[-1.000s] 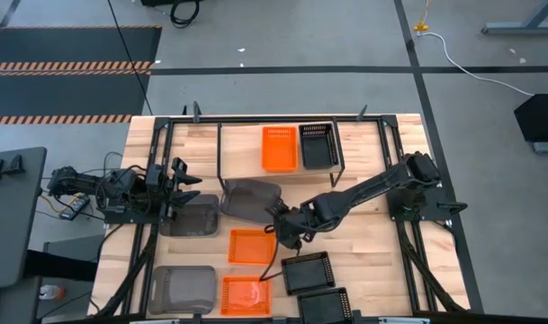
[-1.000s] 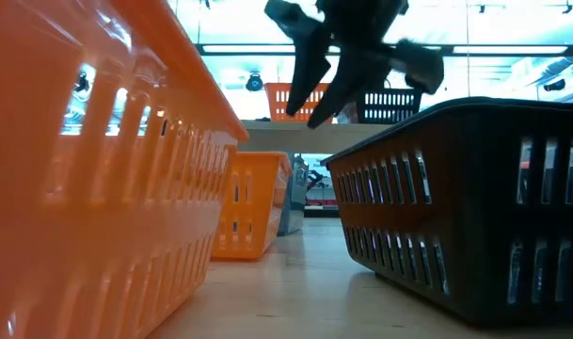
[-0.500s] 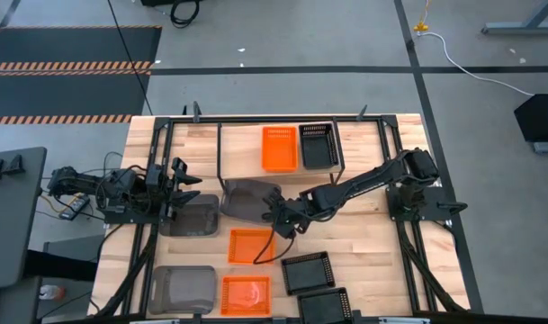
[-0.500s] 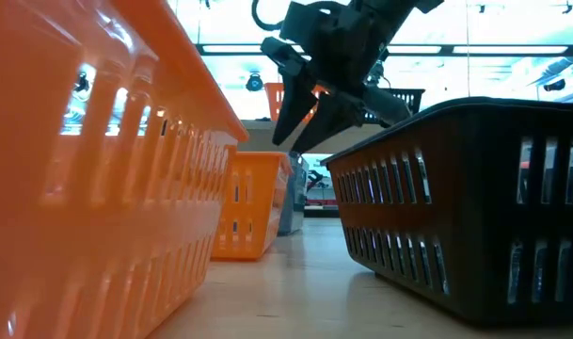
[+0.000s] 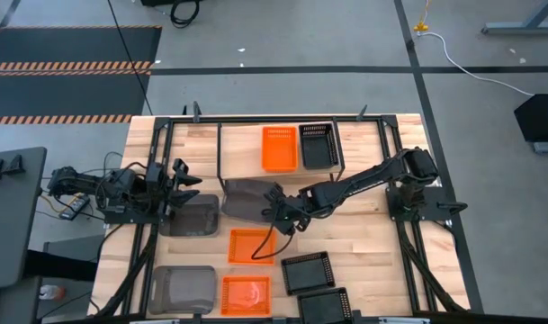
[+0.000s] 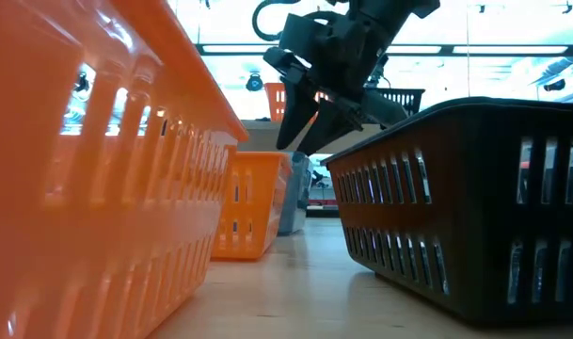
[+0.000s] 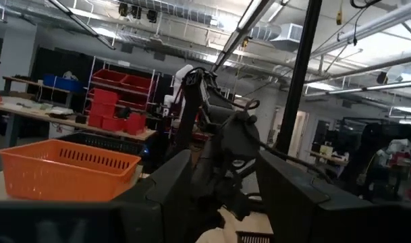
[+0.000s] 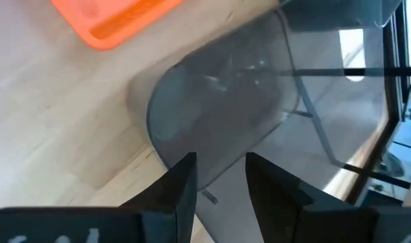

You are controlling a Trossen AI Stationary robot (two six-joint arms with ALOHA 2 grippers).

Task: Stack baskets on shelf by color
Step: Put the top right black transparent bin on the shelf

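My right gripper (image 5: pixel 272 209) (image 8: pixel 217 169) is open and hangs above the right end of a smoky grey basket (image 5: pixel 247 200) (image 8: pixel 222 101) that sits tipped up on the table in front of the shelf (image 5: pixel 242 148). In the low view my right gripper (image 6: pixel 300 139) is well above the tabletop, fingers slanting down. One orange basket (image 5: pixel 278 147) and one black basket (image 5: pixel 316 144) stand on the shelf. My left gripper (image 5: pixel 184 182) (image 7: pixel 225 202) is open and waits at the table's left, beside a second grey basket (image 5: pixel 191 216).
On the table's near half lie two orange baskets (image 5: pixel 253 245) (image 5: pixel 246 294), two black baskets (image 5: pixel 308 272) (image 5: pixel 324 306) and a third grey basket (image 5: pixel 182 288). The shelf's left third shows bare board. Black frame bars run along the table's sides.
My right gripper has moved toward the table's far side, away from the black and orange baskets and over the grey basket in front of the shelf, tipping its fingers down. It has stayed open. No basket has moved.
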